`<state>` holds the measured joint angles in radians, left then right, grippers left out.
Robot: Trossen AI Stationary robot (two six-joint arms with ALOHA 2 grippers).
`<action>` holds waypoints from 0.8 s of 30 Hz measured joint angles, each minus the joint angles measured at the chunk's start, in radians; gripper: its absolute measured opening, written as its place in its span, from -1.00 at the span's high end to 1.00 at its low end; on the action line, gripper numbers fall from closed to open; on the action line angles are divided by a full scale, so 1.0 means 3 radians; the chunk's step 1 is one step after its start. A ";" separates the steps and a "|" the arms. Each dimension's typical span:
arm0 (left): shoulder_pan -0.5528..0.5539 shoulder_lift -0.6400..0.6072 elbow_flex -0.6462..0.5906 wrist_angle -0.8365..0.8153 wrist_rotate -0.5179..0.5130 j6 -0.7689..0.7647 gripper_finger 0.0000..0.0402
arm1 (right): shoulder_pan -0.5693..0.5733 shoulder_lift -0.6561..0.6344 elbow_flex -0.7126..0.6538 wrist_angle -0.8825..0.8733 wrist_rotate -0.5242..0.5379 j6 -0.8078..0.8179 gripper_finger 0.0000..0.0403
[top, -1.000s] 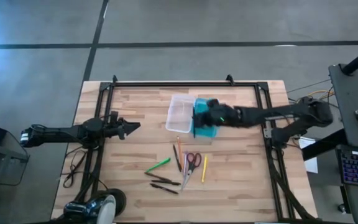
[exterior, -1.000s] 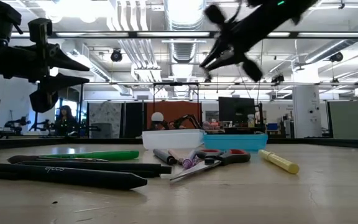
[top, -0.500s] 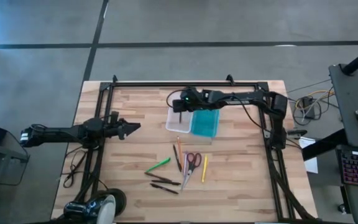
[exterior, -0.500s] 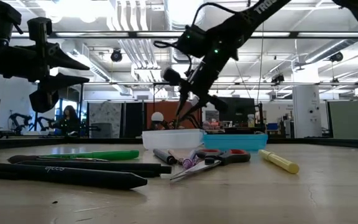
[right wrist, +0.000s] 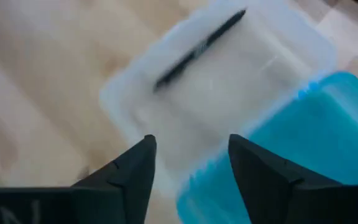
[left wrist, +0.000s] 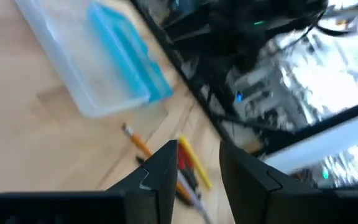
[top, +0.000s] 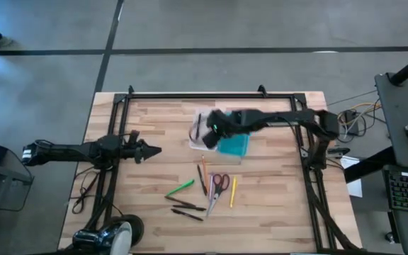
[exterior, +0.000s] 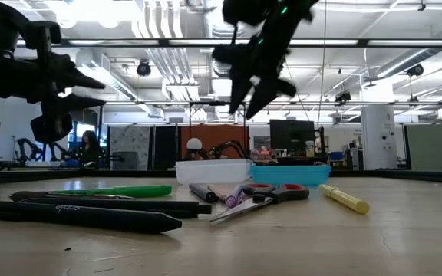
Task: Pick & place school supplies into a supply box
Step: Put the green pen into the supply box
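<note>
— How is the box [top: 205, 131] set, and what is held in it?

— It is placed near the table's [top: 154, 113] far middle, its long axis running from far to near. The clear tray is on the left; the teal lid [top: 234, 145] lies open flat on the right, joined to it. One dark pen [right wrist: 199, 42] is seen lying inside the tray, along the tray's length and slightly slanted.

— And the other supplies?

— They are spread nearer the front edge. An orange pencil [top: 203, 165] is found just in front of the box, pointing roughly far to near. The red-handled scissors [top: 219, 183] are laid with handles toward the box and blades toward the front-left. A yellow pencil [top: 232, 191] is set just right of them, nearly parallel. A green marker [top: 180, 188] is slanted on the left, and three dark pens [top: 188, 210] are laid almost crosswise nearest the front.

— Where is the right gripper [top: 216, 125]?

— It is held in the air above the box, over the seam between tray and lid. Its fingers are spread apart and nothing is carried between them.

— The left gripper [top: 147, 151]?

— It is held above the table well left of the box, pointing toward the right. Its fingers are parted by a narrow gap, with nothing between them.
</note>
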<state>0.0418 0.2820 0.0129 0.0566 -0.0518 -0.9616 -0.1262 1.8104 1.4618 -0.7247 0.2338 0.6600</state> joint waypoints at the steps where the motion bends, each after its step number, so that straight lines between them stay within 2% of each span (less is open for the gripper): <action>1: -0.0021 0.0072 0.0026 -0.0073 0.0037 0.0026 0.48 | 0.0110 -0.0070 -0.0035 -0.0101 0.0046 -0.0040 -0.01; 4: -0.0081 0.0373 0.0160 -0.0293 0.0124 0.0085 0.48 | 0.0455 -0.0256 -0.0140 -0.0387 0.0121 0.0032 -0.04; 8: -0.0150 0.0932 0.0440 -0.0442 0.0207 0.0395 0.48 | 0.0838 -0.0399 -0.0273 -0.0561 0.0148 0.0481 -0.05; 12: -0.0272 0.1563 0.0856 -0.0463 0.0303 0.0611 0.48 | 0.1086 -0.0451 -0.0387 -0.0710 0.0159 0.0782 -0.05; 16: -0.0516 0.2218 0.1315 -0.0612 0.0316 0.0849 0.48 | 0.1257 -0.0518 -0.0562 -0.0870 0.0165 0.0818 -0.05; 20: -0.0823 0.2850 0.1710 -0.0788 0.0078 0.1010 0.48 | 0.1342 -0.0678 -0.0821 -0.0904 0.0168 0.0825 -0.04; 24: -0.1076 0.3336 0.2049 -0.0741 -0.0191 0.1068 0.48 | 0.1450 -0.0909 -0.1153 -0.0866 0.0240 0.0982 -0.04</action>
<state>-0.2810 1.2829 0.6275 -0.1658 -0.1090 -0.6412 0.3086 1.5377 1.1158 -0.9845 0.3059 0.9547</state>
